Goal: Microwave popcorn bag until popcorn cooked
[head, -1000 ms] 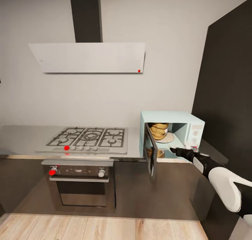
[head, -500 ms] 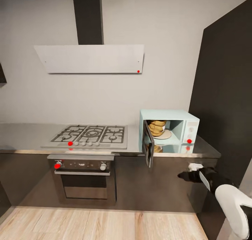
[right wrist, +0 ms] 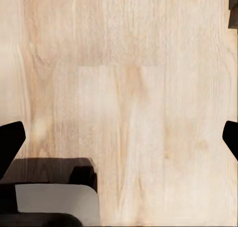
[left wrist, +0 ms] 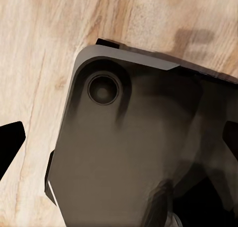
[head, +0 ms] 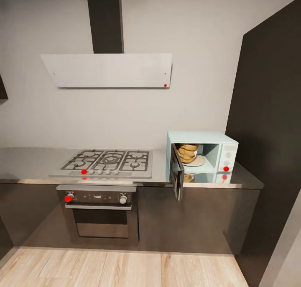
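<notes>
So your small wrinkled mustard-brown popcorn bag (head: pixel 188 152) already sits inside the pale mint-blue microwave (head: pixel 202 156), right of centre in the head view, standing on the pale round turntable plate (head: pixel 197 161). That part of the job looks done. What is left, as I judge it: the dark glass door (head: pixel 178 180) hangs swung wide open toward you, so you must shut it before any heating counts. A small red light (head: pixel 226 168) glows low on the control panel, so the oven may already be switched on, though you cannot be sure from here. No whitish popped bits can be made out at this range.

Outward from there, the microwave rests on the long grey glossy countertop (head: pixel 37 159), with the steel gas hob (head: pixel 106 161) to its left and the built-in steel oven (head: pixel 100 211) below.

Both wrist views look down at the light wooden plank floor (right wrist: pixel 129 88). The right gripper (right wrist: pixel 119 138) has its dark fingertips at opposite edges, spread wide and empty; the left gripper (left wrist: pixel 119 138) likewise, over a dark grey rounded robot base (left wrist: pixel 124 152).
</notes>
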Robot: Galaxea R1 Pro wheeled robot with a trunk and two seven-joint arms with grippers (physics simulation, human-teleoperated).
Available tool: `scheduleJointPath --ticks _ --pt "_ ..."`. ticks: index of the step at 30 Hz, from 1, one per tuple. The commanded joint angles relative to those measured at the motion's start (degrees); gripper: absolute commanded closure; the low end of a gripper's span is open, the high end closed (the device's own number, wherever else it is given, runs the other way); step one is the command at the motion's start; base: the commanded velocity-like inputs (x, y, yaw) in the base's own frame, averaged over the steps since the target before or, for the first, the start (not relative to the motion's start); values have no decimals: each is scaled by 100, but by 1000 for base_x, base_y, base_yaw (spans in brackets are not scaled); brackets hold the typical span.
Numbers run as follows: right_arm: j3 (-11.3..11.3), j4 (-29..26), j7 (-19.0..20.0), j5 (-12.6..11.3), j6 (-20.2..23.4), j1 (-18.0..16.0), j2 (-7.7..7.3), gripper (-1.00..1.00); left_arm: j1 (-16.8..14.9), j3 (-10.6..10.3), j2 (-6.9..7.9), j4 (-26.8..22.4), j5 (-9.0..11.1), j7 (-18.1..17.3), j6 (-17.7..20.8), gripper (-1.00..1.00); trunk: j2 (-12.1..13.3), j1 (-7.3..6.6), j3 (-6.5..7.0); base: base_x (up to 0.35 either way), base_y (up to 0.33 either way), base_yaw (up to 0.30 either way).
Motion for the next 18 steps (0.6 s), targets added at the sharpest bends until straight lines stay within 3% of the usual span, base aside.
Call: scheduleJointPath --ticks 1,6,8,11,15,18 --pt "-65 6 13 37 -142 193 -3 -100 1 41 -2 -7 0 5 -8 -100 -4 1 -5 0 0 0" --pt "-82 6 -114 -198 -620 888 30 -100 1 41 -9 -7 0 5 -8 -100 -4 1 -5 0 0 0" --pt "-83 6 -211 -374 -648 982 151 -100 2 41 -9 -7 0 5 -8 -100 -4 1 -5 0 0 0" --pt "-83 6 -372 -436 -672 1024 290 -100 1 38 -6 -7 -7 5 -8 -100 -4 1 -5 0 0 0" --pt "-83 6 -420 -437 -628 1046 310 -100 2 30 -6 -7 2 5 1 -100 -4 1 -5 19 0 0" --pt "-83 6 -427 -436 -600 1072 305 -100 2 25 -3 -2 9 5 8 -100 -4 1 -5 237 0 0"
